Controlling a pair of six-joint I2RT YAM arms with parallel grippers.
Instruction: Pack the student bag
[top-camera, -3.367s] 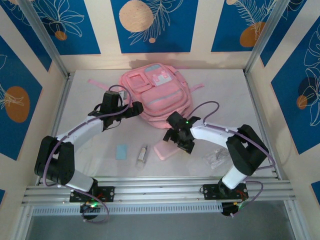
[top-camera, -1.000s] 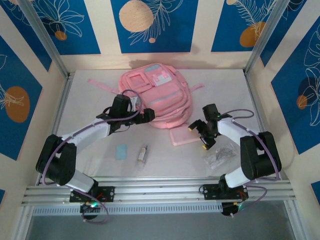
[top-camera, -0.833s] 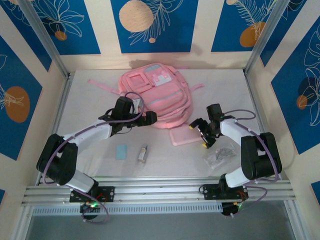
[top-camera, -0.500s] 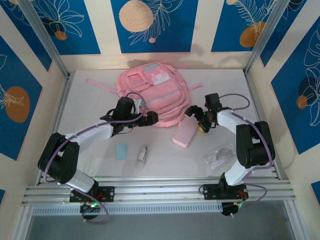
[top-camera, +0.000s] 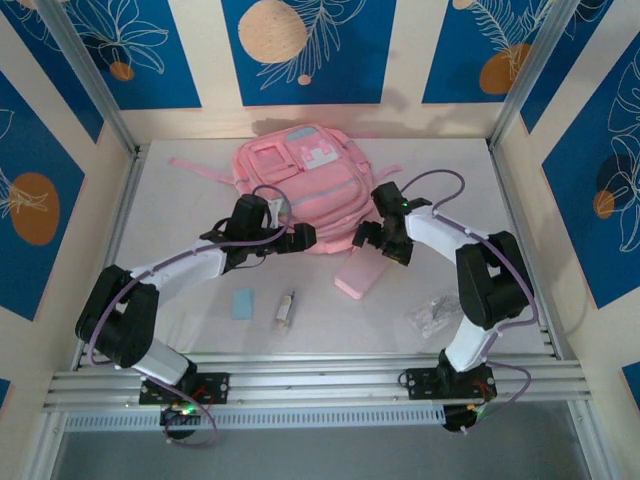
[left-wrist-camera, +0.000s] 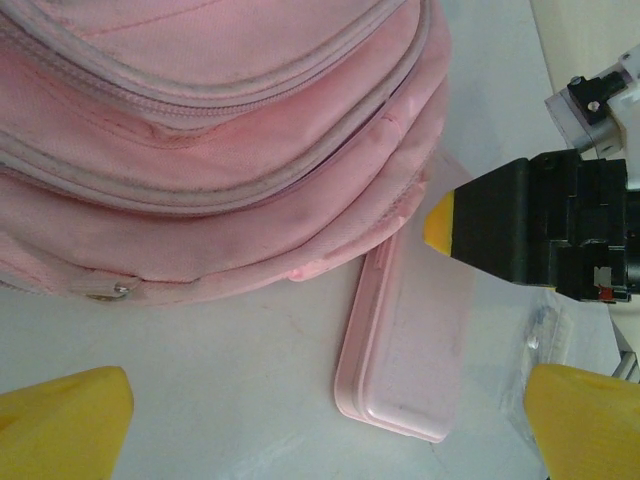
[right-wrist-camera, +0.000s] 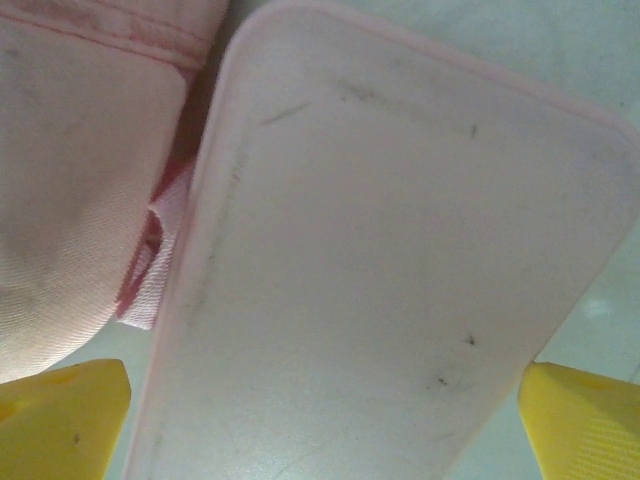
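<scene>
The student bag (top-camera: 305, 180) lies flat at the back of the table, pink, with zip pockets and a white patch. Its near edge (left-wrist-camera: 200, 200) fills the top of the left wrist view. A flat pink pencil case (top-camera: 362, 275) lies on the table, its far end against the bag's lower right edge. My right gripper (top-camera: 378, 243) stands open astride that far end, with the case (right-wrist-camera: 380, 260) between its yellow fingertips (right-wrist-camera: 65, 410) and thin gaps on both sides. My left gripper (top-camera: 303, 238) is open and empty at the bag's near edge, looking at the case (left-wrist-camera: 410, 350).
A pale blue card (top-camera: 243, 303) and a small clear item (top-camera: 287, 307) lie near the front left of centre. A crumpled clear plastic bag (top-camera: 435, 315) sits at the front right. Metal rails and patterned walls bound the table.
My right gripper moved back and toward the bag's lower right edge. The pencil case turned and slid with it, from lying crosswise to slanting up against the bag. My left gripper moved to the right.
</scene>
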